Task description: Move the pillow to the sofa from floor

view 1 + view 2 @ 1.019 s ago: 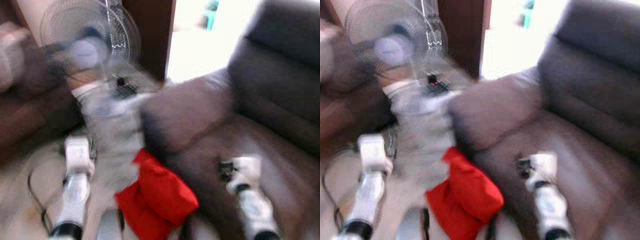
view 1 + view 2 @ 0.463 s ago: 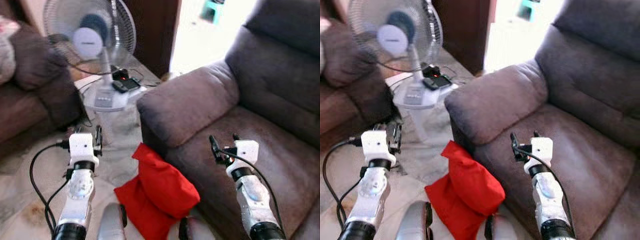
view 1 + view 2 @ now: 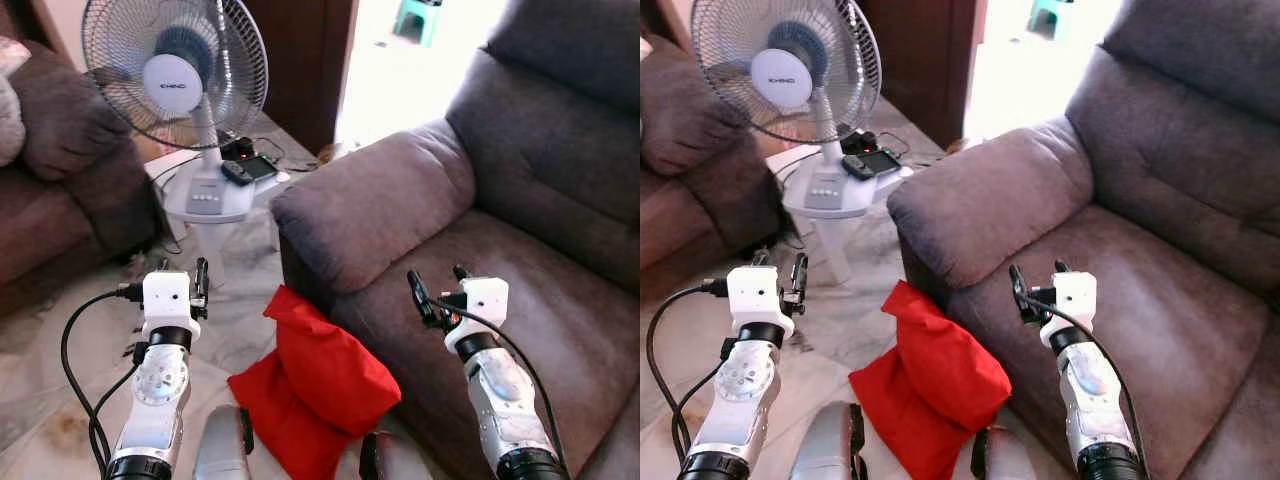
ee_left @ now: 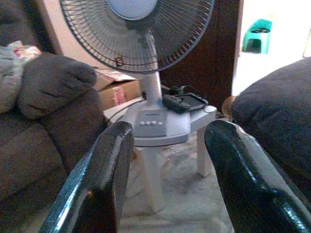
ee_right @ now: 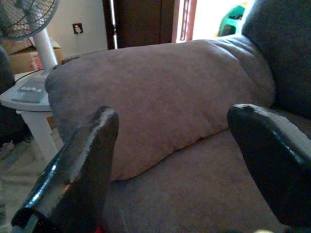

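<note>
Left eye view puts the soft red fabric pillow at your six o'clock, on the pale floor against the front of the grey-brown upholstered sofa. Your left gripper hovers at nine o'clock and your right gripper at three over the seat, both spread wide and empty. Bend, bring both inward, and pinch the pillow's plump middle.
</note>
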